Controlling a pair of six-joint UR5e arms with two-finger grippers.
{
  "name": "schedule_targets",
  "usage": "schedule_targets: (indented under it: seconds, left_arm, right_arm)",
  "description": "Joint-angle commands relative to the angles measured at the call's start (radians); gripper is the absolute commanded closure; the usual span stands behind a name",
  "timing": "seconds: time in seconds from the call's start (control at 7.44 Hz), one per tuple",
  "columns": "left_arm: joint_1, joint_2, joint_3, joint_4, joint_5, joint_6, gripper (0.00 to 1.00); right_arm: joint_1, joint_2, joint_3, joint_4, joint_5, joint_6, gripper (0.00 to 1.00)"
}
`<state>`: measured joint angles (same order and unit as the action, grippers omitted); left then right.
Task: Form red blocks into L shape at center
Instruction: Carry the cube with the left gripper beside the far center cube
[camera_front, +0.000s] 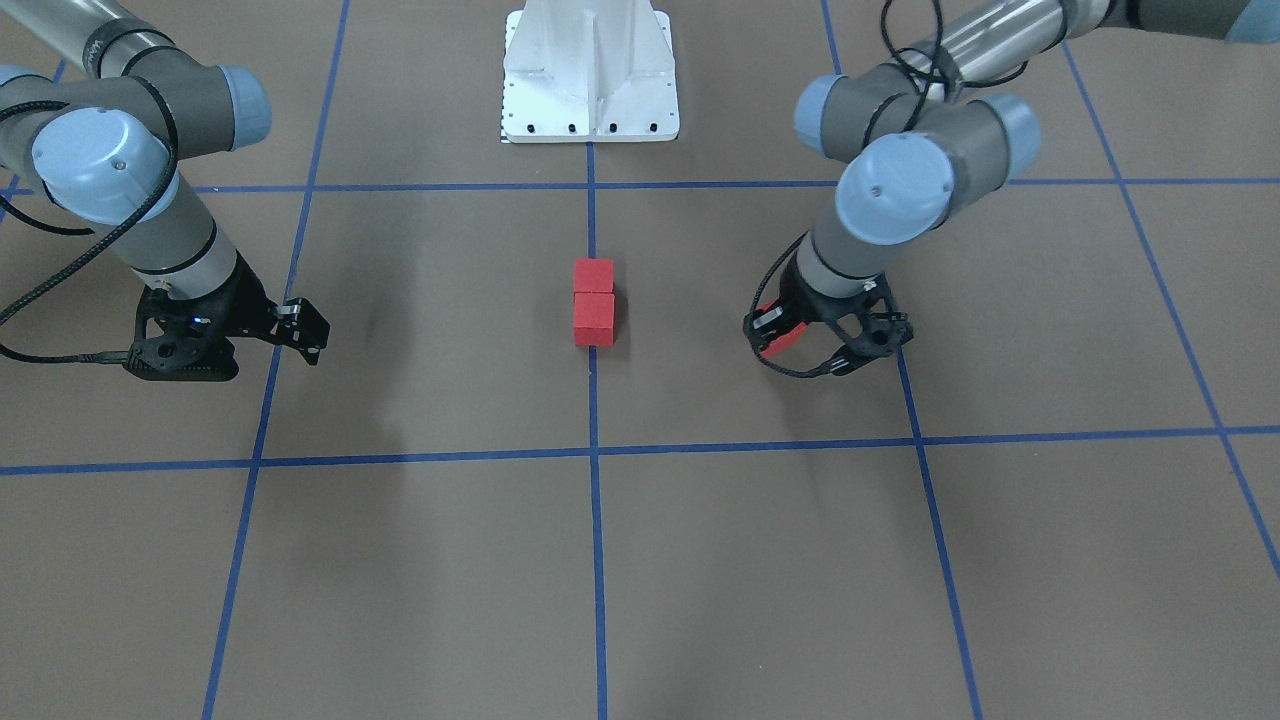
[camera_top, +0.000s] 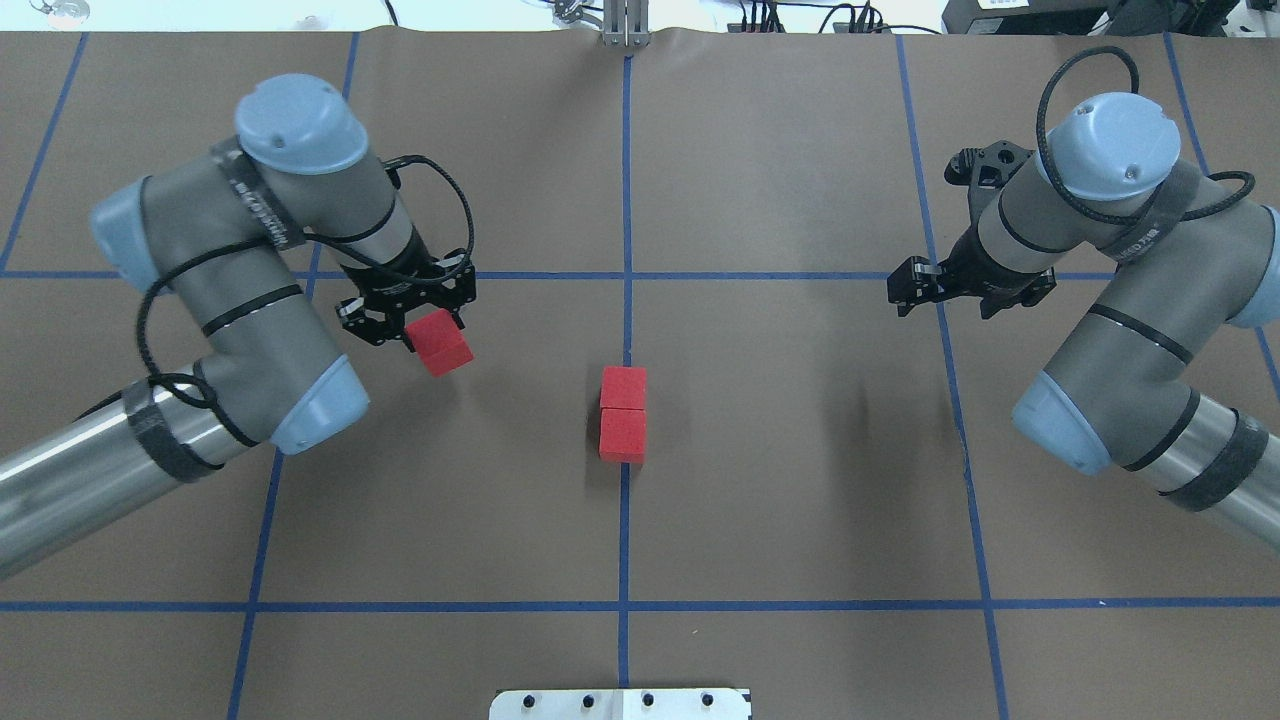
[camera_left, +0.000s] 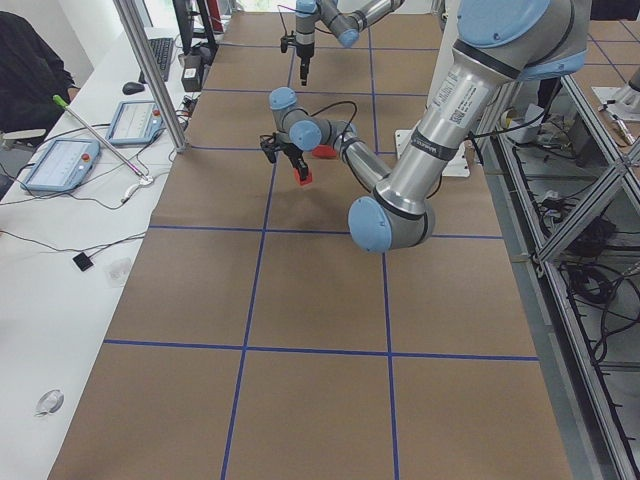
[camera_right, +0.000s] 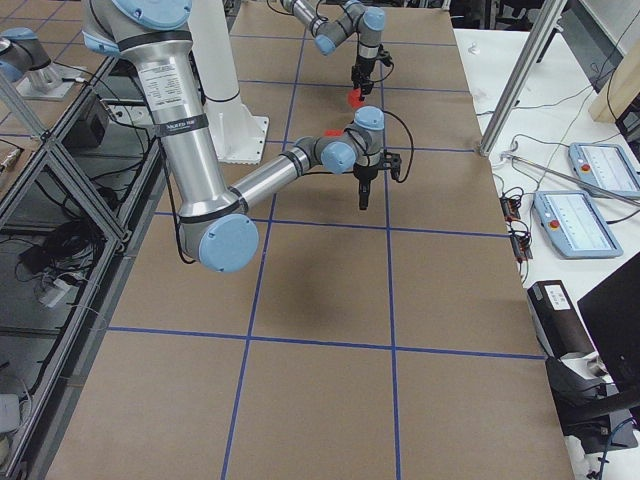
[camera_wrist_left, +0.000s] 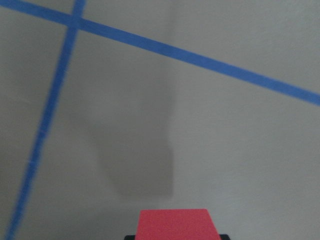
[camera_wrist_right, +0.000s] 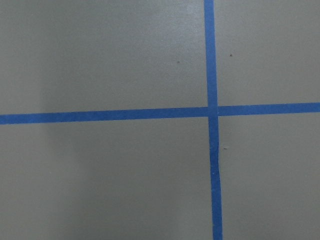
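Observation:
Two red blocks (camera_top: 623, 387) (camera_top: 622, 436) lie touching in a short row on the central blue line; they also show in the front view (camera_front: 593, 275) (camera_front: 593, 320). My left gripper (camera_top: 432, 330) is shut on the third red block (camera_top: 440, 343) and holds it above the table, left of the pair. That block also shows in the front view (camera_front: 783, 338) and at the bottom of the left wrist view (camera_wrist_left: 174, 224). My right gripper (camera_top: 905, 288) is open and empty, far to the right of the pair over a grid crossing.
The white robot base plate (camera_front: 590, 75) stands at the near edge. Blue tape lines (camera_top: 625, 606) divide the brown table into large squares. A side bench with tablets (camera_left: 60, 160) runs along the far edge.

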<state>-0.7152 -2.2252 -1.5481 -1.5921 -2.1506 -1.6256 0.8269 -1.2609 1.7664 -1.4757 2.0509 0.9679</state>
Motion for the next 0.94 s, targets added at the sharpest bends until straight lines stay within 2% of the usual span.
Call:
schedule_targets:
  seconds: [0.0, 0.27, 0.4, 0.81]
  left_arm:
    - [0.051, -0.079, 0.056, 0.009, 0.054, -0.39, 1.0]
    - [0.112, -0.099, 0.057, 0.007, 0.133, -0.695, 1.0]
    - [0.126, -0.119, 0.059, 0.009, 0.144, -0.782, 1.0]
    - [0.131, -0.134, 0.057, 0.009, 0.146, -0.88, 1.0]
  right_arm:
    - [0.0, 0.0, 0.004, 0.0, -0.006, 0.0, 0.0]
    - [0.0, 0.0, 0.005, 0.0, -0.006, 0.002, 0.0]
    - [0.0, 0.0, 0.005, 0.0, -0.006, 0.002, 0.0]
    - [0.0, -0.003, 0.002, 0.0, -0.006, 0.002, 0.0]
